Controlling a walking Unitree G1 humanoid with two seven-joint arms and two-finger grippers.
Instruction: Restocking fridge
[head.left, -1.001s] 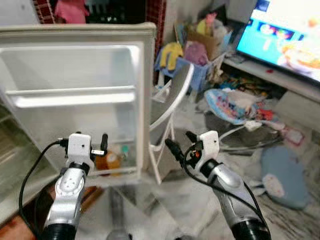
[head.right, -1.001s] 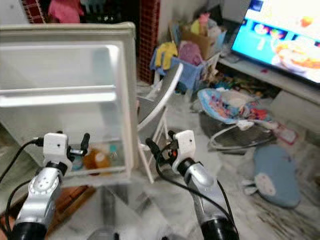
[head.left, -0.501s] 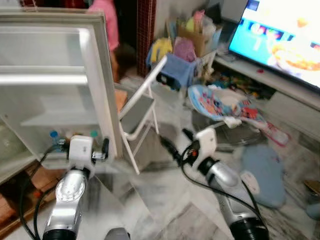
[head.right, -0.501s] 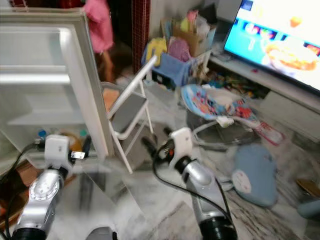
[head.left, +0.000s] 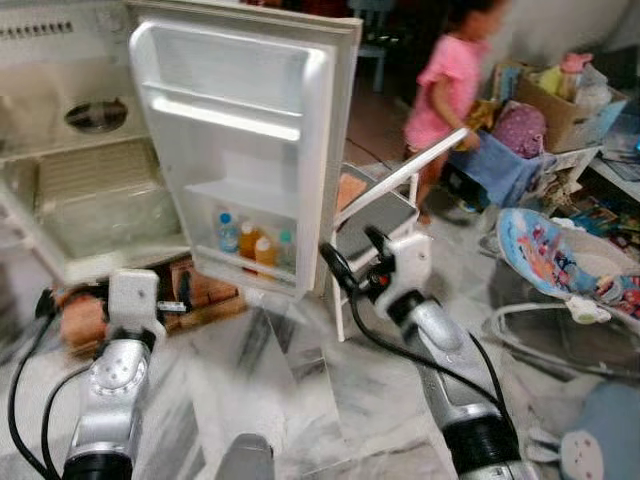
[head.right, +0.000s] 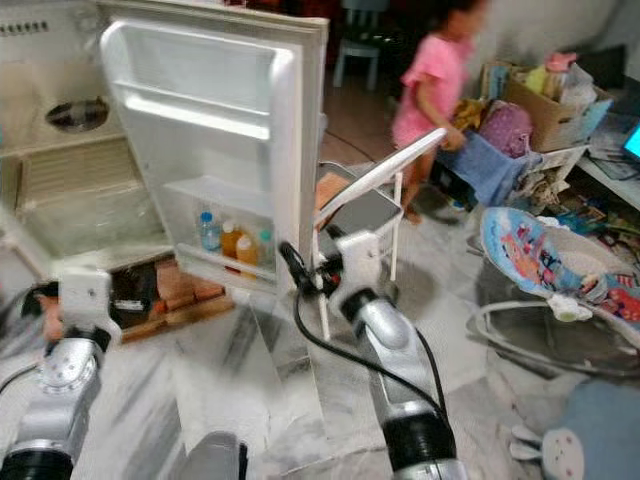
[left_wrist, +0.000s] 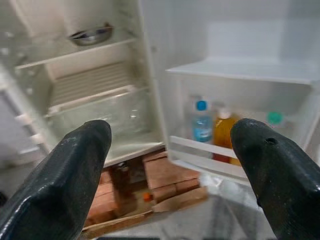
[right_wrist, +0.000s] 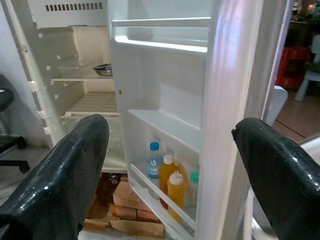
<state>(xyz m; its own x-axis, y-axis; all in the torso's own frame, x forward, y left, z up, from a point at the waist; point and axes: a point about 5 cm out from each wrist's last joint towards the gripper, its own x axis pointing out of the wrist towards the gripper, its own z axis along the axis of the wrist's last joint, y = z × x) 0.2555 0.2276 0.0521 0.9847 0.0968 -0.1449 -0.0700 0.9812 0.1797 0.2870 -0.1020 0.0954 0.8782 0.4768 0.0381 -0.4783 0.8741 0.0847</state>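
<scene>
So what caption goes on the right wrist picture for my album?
Open right gripper faces the fridge door, bottles on its bottom shelf.

The two head views look forward and down from above both arms onto a marble floor (head.left: 300, 400), facing the open fridge door (head.left: 240, 150) from a short way off. The right eye view is set slightly to the side of the left. Each wrist view looks along its own black fingers (left_wrist: 75, 170) toward the fridge, nearer in. All four views share the door's bottle shelf (right_wrist: 165, 192).
</scene>
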